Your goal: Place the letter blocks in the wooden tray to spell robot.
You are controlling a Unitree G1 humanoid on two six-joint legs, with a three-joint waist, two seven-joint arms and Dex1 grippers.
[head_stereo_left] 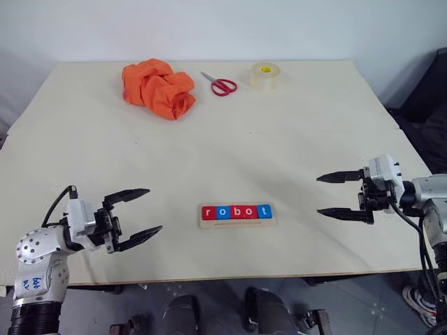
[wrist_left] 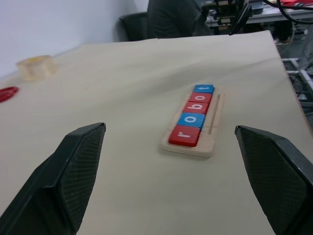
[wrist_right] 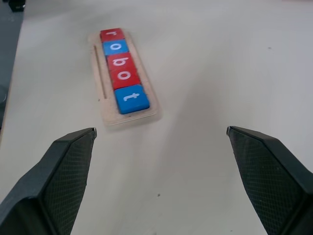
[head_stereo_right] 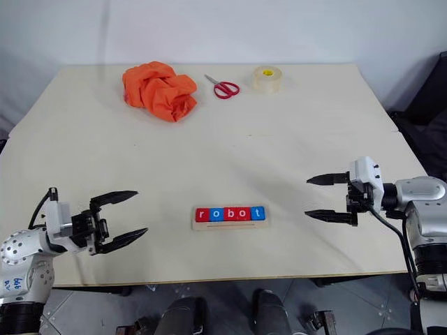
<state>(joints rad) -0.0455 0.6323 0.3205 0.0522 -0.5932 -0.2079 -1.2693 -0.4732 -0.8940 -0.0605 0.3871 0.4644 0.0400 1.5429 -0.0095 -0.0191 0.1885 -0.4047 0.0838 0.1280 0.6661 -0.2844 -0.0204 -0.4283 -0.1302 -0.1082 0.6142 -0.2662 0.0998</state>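
My left gripper [head_stereo_left: 140, 213] has its jaws spread wide with nothing between them, and my right gripper [head_stereo_left: 337, 195] is the same: fingers well apart, empty. Both hover above the table [head_stereo_left: 293, 139], pointing inward toward each other, well clear of the work.

Between them, at about six o'clock on the table near its front edge, sits the wooden tray [head_stereo_left: 237, 222]. From my left hand it lies toward three o'clock; from my right, toward nine. All five letter blocks [head_stereo_left: 237, 211] sit in it in one row, edge to edge: red r, blue o, red b, red o, blue t. Read from my side they spell robot. In the wrist views the tiles look seated flat, with the tray's long groove bare alongside them.

I judge the task finished: no tile is loose on the table and nothing is left to pick up.

Further out, toward twelve o'clock along the far edge, lie an orange cloth [head_stereo_left: 158, 88], red scissors [head_stereo_left: 221, 84] and a clear tape roll [head_stereo_left: 265, 75], all well apart from the tray.
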